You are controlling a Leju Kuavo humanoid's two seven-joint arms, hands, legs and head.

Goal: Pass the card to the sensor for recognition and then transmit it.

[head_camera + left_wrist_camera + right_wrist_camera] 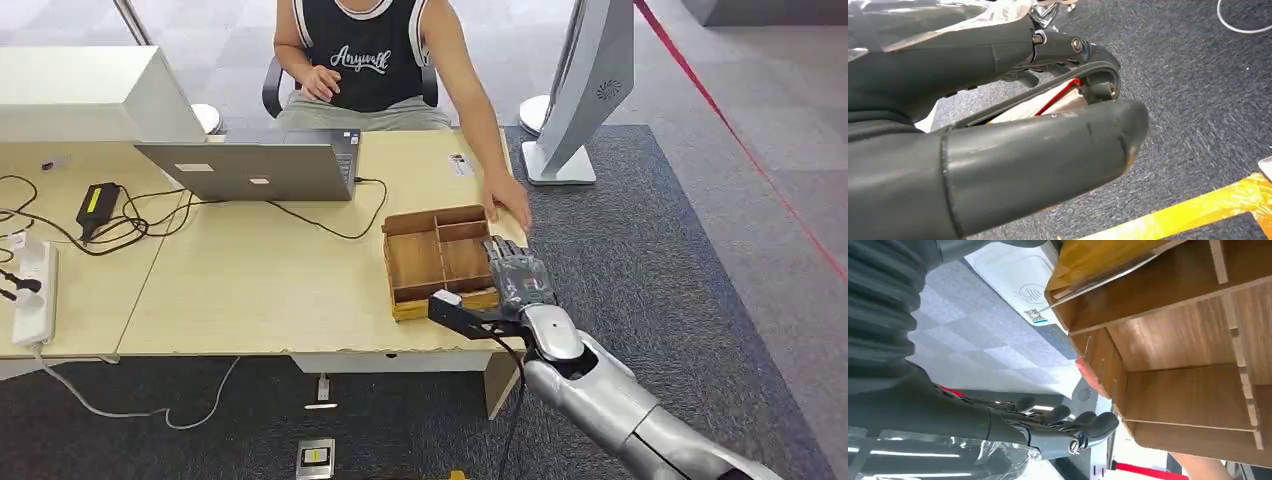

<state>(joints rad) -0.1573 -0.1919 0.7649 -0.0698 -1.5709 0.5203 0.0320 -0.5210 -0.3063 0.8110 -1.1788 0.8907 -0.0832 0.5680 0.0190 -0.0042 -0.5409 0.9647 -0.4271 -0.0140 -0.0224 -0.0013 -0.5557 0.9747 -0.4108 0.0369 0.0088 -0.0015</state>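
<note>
A pale wood-grain tabletop point(250, 290) is seen from the head view, set on dark grey ribbed carpet point(640, 250) crossed by a red line; a grey laptop point(255, 165), a black power brick point(98, 205) with looping cables and a white power strip point(30, 285) are laid on it; a person point(375, 55) in a black vest is seated behind, one hand point(510, 200) resting at the far corner of a brown wooden divided tray point(435, 255). The right hand point(518, 275) is held flat beside the tray's near right edge, its dark fingers point(1088, 425) extended, nothing gripped. In the left wrist view the left hand point(1013, 145) is open, nothing pinched between thumb and fingers, above the carpet and a yellow floor strip point(1198, 210).
</note>
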